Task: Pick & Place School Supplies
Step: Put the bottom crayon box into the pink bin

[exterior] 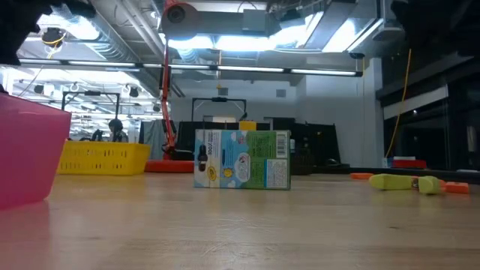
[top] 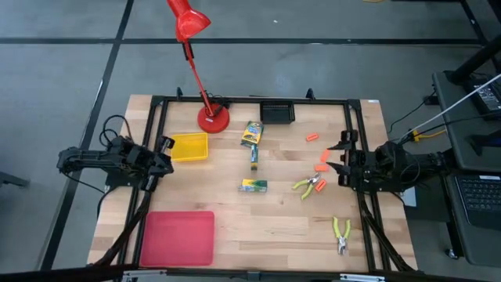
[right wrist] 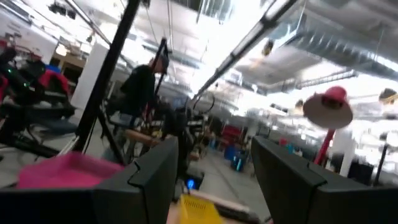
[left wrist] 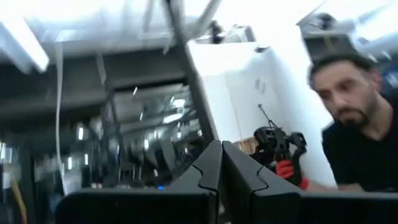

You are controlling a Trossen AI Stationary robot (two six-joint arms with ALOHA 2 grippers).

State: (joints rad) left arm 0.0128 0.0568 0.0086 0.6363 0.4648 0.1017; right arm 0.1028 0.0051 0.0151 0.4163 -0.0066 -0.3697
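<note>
left gripper (left wrist: 221, 163) jaws together, right gripper (right wrist: 214, 165) jaws apart, per wrist views only

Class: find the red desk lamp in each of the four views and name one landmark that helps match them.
High view: red desk lamp at the table's far edge.
Low view: shade at top, stem below.
Left wrist view: not in it.
Right wrist view: red shade at right.
Shared landmark: yellow plastic tray beside the lamp's base.

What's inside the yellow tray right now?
From above, the yellow tray shows only its bare yellow floor, no supplies inside. In the low view its near wall hides the inside, so that view adds nothing.
</note>
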